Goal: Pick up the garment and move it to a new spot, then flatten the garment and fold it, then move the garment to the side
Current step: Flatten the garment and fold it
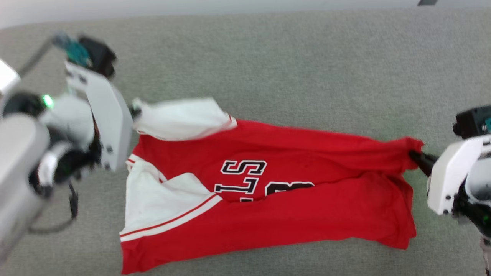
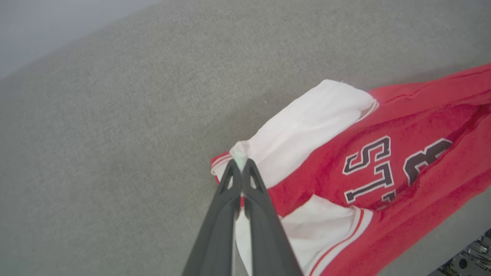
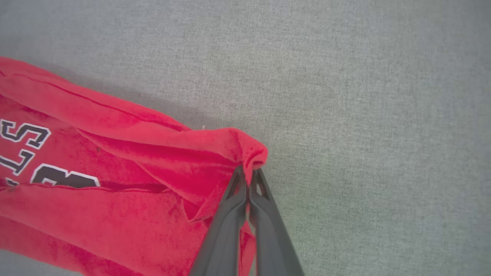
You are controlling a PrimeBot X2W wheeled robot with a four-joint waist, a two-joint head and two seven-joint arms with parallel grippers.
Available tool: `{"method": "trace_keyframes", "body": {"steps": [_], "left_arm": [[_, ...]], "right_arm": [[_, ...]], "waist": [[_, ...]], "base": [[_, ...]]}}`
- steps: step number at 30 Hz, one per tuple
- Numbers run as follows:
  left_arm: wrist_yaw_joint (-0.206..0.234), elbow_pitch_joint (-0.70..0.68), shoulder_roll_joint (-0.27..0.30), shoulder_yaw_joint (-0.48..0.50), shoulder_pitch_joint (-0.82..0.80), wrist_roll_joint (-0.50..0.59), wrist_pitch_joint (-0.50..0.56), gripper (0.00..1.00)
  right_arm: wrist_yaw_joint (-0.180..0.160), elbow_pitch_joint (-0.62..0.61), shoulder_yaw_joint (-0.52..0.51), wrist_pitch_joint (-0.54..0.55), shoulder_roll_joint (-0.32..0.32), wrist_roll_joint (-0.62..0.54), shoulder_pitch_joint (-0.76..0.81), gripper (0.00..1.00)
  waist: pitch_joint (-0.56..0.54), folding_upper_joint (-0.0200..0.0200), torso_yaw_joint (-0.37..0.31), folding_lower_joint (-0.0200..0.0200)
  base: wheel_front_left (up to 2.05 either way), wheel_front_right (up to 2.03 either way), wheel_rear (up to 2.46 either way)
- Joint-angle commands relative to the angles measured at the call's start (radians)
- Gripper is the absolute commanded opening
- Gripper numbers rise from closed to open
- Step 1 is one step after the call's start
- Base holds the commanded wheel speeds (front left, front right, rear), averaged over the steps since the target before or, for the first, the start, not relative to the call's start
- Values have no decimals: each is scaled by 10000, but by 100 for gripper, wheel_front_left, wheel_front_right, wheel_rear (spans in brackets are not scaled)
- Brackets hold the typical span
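Observation:
The garment [image 1: 291, 199] is a red jersey with white sleeves and black lettering, stretched sideways over the grey cloth surface. My left gripper [image 1: 134, 112] is shut on the white sleeve end at the garment's left. In the left wrist view the left gripper [image 2: 241, 164] pinches that white cloth by the striped trim, with the garment [image 2: 383, 161] spreading to the right. My right gripper [image 1: 415, 156] is shut on the red corner at the garment's right; the right wrist view has the right gripper [image 3: 248, 172] closed on a bunched red fold of the garment [image 3: 115, 168]. The near half is folded over the lettering.
A grey fabric surface [image 1: 268, 69] spreads around the garment on every side. A pale wall band runs along the far edge at the top. My left forearm and wrist housing [image 1: 103, 111] stand close to the garment's left end.

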Motion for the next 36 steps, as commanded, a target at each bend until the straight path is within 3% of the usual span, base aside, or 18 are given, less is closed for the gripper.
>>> {"method": "trace_keyframes", "body": {"steps": [1, 5, 10, 25, 26, 27, 28, 29, 30, 31, 32, 36], "left_arm": [[362, -670, 216, -29, 529, -126, 59, 0], [1156, -2092, 723, -131, 1792, -416, -57, 0], [1565, -2566, 887, -187, 2964, -843, -476, 0], [745, -209, -102, -590, 4067, -1718, -959, 0], [662, -82, -148, -615, 4026, -1679, -982, 13], [594, 14, -177, -645, 3998, -1649, -996, 27], [520, 85, -214, -664, 3960, -1611, -1024, 36], [466, 133, -264, -651, 3928, -1583, -1082, 44], [417, 156, -305, -651, 3910, -1553, -1141, 60], [376, 192, -339, -649, 3912, -1534, -1210, 89], [353, 221, -363, -615, 3926, -1556, -1291, 100], [312, 208, -355, -506, 4029, -1536, -1587, 100]], "right_arm": [[-16, -208, -87, 146, -49, 97, 376, 0], [-17, -610, -233, 555, 6, 210, 1112, 0], [-17, -725, -286, 1026, 24, 245, 1805, 0], [-17, 596, 67, 923, 252, 52, 1820, 0], [-17, 641, 136, 881, 235, 67, 1763, 0], [-17, 662, 204, 824, 208, 90, 1708, 5], [-17, 703, 261, 761, 143, 72, 1664, 34], [-17, 754, 309, 725, 88, 47, 1645, 70], [-17, 818, 342, 698, 64, 57, 1634, 100], [-17, 857, 360, 658, 52, 102, 1604, 100], [-17, 880, 381, 657, 33, 144, 1563, 100], [-17, 857, 392, 566, -99, 215, 1543, 100]], "waist": [[-353, -1, 308, 0], [-516, -1, 411, 0], [-657, -1, 461, 0], [-1350, -1, 484, 0], [-1401, -1, 493, 0], [-1447, -1, 499, 0], [-1506, -1, 515, 0], [-1560, -1, 529, 0], [-1621, -1, 547, 0], [-1684, -1, 567, 0], [-1749, -1, 583, 0], [-2039, -1, 653, 0]], "base": [[0, 0, 0], [0, 0, 0], [0, 0, 0], [0, 0, 0], [0, 0, 0], [0, 0, 0], [0, 0, 0], [0, 0, 0], [0, 0, 0], [0, 0, 0], [0, 0, 0], [0, 0, 0]]}}
